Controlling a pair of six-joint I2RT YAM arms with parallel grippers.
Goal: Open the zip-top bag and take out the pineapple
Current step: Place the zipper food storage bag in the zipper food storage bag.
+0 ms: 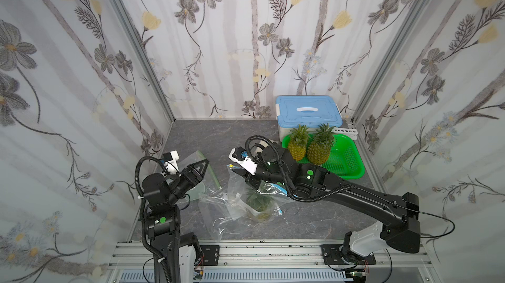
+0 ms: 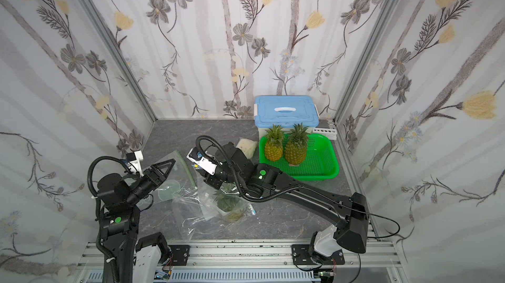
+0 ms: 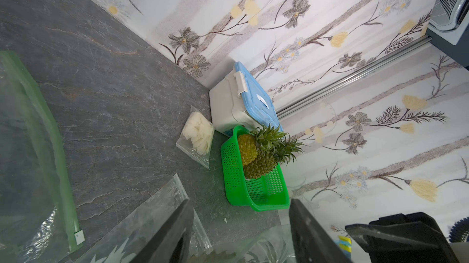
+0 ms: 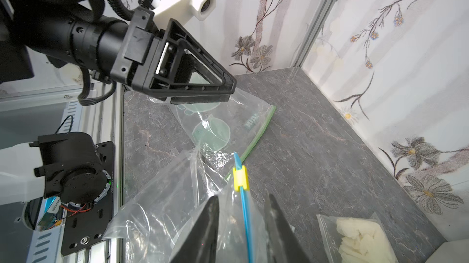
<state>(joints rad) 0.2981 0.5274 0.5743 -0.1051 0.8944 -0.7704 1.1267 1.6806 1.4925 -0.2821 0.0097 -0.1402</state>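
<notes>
In both top views the green basket (image 1: 347, 158) sits on the bench (image 1: 191, 137) with two loose pineapples (image 1: 297, 147) standing upright in it and a blue-lidded box (image 1: 308, 109) just behind it. The zip-top bag (image 1: 240, 202) lies crumpled close to the basket, on the side toward the left arm. The pineapple (image 1: 258, 202) is inside the bag, lying on its side. The right end effector (image 1: 234, 170) is at the bag's raised edge. Farther from the basket, the left end effector (image 1: 206, 162) hangs over a flat green-zip bag (image 1: 216, 179). A small bag of white pieces (image 2: 247, 146) lies just beside the basket.

In the left wrist view the left end effector's fingers (image 3: 177, 228) stand wide apart with nothing between them; the basket shows through the gap.

In the right wrist view the right end effector's fingers (image 4: 205, 228) are apart. The bag's blue zip strip (image 4: 245, 213) runs through the gap, not pinched. Its yellow slider (image 4: 239, 176) sits just beyond the fingertips.
</notes>
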